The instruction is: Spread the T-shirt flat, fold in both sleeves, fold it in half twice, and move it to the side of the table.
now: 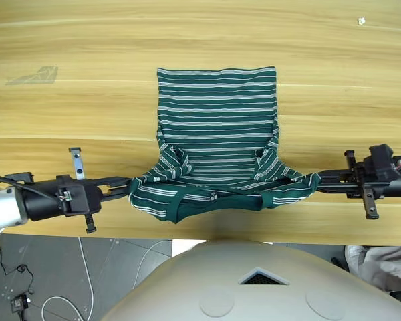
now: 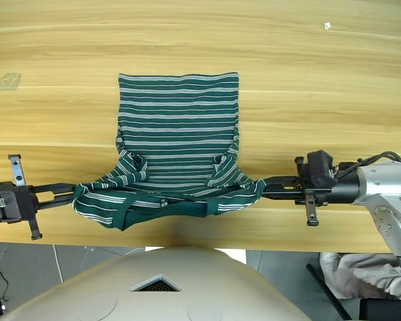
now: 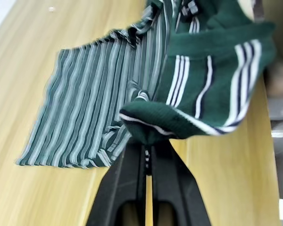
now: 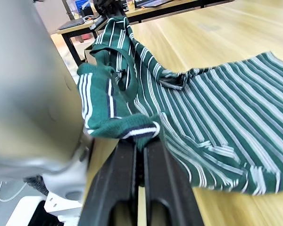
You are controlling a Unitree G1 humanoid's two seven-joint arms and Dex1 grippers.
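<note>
Green-and-white striped knit, soft, light and limp: T-shirt (image 1: 217, 114) lying mid-worktop (image 1: 67, 120), hem toward 12 o'clock, collar end toward 6 o'clock, lifted and stretched sideways close to the near edge. Left gripper (image 1: 125, 188) at 9 o'clock of that lifted end, clamped tight on a bunched corner of cloth. Right gripper (image 1: 319, 179) at 3 o'clock, likewise pinched closed on the opposite corner.

Likely to sag, stretch and wrinkle rather than keep a crease. Nothing to break, little weight, probably some drag on the wood. Best taken at seams or cuffs, for the thickness of doubled cloth, and pulled evenly from both sides to keep the stripes straight.

Hard to make out: the exact part of each sleeve caught in each grip, with both sleeves curled inward at 4 and 8 o'clock and folded over the body. Hidden beneath the lifted band: the lie of the neckline and any cloth hanging below the worktop edge. Cut off at 3 o'clock in the left eye view: the right arm behind its gripper.
</note>
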